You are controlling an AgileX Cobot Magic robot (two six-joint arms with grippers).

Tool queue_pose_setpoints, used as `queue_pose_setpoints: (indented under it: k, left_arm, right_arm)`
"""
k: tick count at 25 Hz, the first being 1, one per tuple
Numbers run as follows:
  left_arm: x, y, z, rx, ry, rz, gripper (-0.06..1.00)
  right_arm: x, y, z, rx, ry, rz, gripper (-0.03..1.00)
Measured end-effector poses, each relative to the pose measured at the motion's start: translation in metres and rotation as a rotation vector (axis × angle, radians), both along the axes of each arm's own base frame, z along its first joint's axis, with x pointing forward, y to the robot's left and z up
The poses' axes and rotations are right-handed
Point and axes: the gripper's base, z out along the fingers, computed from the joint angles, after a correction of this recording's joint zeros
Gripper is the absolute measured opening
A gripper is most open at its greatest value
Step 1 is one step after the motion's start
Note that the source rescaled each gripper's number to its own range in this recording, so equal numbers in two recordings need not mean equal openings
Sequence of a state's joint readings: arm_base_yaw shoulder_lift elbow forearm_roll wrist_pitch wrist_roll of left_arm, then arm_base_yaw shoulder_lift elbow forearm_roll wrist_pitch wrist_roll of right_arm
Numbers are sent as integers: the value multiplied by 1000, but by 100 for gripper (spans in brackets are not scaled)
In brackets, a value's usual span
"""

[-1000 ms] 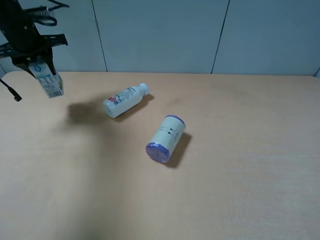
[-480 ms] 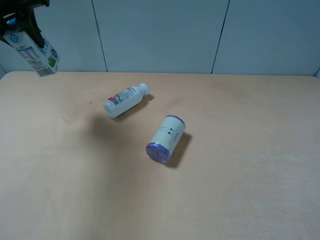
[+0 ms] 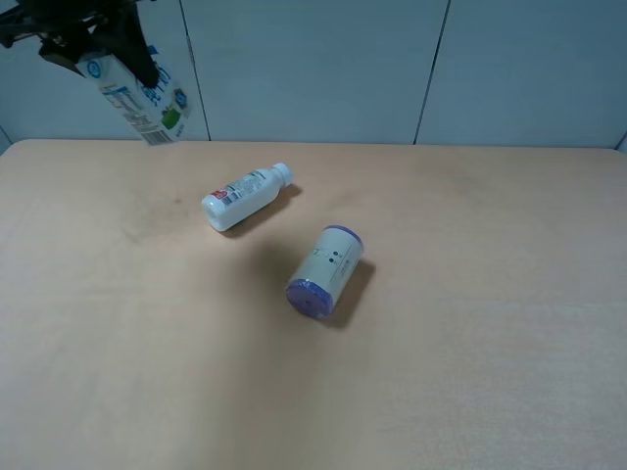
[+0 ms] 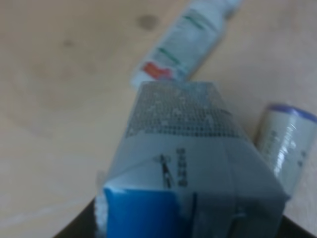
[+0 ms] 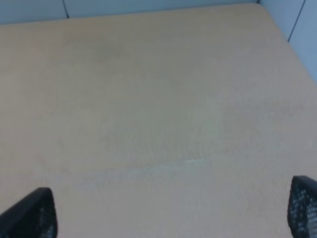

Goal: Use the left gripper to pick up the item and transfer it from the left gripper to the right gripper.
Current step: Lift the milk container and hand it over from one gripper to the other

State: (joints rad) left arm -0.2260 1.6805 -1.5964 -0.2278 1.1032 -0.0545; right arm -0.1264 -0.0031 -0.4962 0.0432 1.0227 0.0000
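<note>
Far left, high view: left gripper (image 3: 98, 51) sits up in the frame's top corner, off the table (image 3: 490, 343). It is clamped on the carton (image 3: 137, 98) at its blue-printed upper end. The carton hangs in the air, tilted, with its lower end down and to the right. It shows against the grey wall panels (image 3: 313, 69), above the table's back edge.

Left wrist view: the carton (image 4: 193, 163) fills the near field, blurred. Black finger edges are just visible at the frame's lower corners on either side of it.

Centre-left: the bottle (image 3: 245, 196) lies on its side on the table, white cap toward the back right, red patch on the label. It also shows past the carton from the left wrist (image 4: 185, 42).

Centre: the cylinder (image 3: 325, 272) lies on its side, one purple end facing the camera. It is near the bottle but apart from it, and shows beside the carton from the left wrist (image 4: 285, 139). Both lie flat on the table, well below the held carton.

Right: bare tabletop. The right gripper (image 5: 166, 213) is out of the high view. Its wrist view shows two black fingertips (image 5: 29, 213) spread wide apart, with only table surface between them.
</note>
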Motion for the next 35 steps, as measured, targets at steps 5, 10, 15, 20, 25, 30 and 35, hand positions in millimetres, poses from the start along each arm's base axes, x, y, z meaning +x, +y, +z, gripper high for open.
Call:
queue_pose_setpoints:
  k: [5,10,15,20,25,30,35]
  left_arm:
    - [-12,-47,-8,31,-31,-267,0]
    - [-22,-88,-23,79,-76,-576,0]
    - [-33,-115,-34,116,-154,-850,0]
    - [-39,-135,-48,144,-186,-1056,0]
    - [-46,-151,-52,17,-232,-1203,0]
    - [-51,-160,-46,-91,-337,-1349,0]
    - [-53,-163,-44,-127,-408,-1435,0]
  right_arm:
    - [0,0,0,0,0,0,100]
    - [0,0,0,1,0,1,100]
    - [0,2,0,17,-2,12,100]
    - [1,8,1,8,-9,98,100]
    - [16,20,12,90,52,226,100]
    - [52,29,32,130,143,408,100]
    - [83,46,42,110,113,675,100]
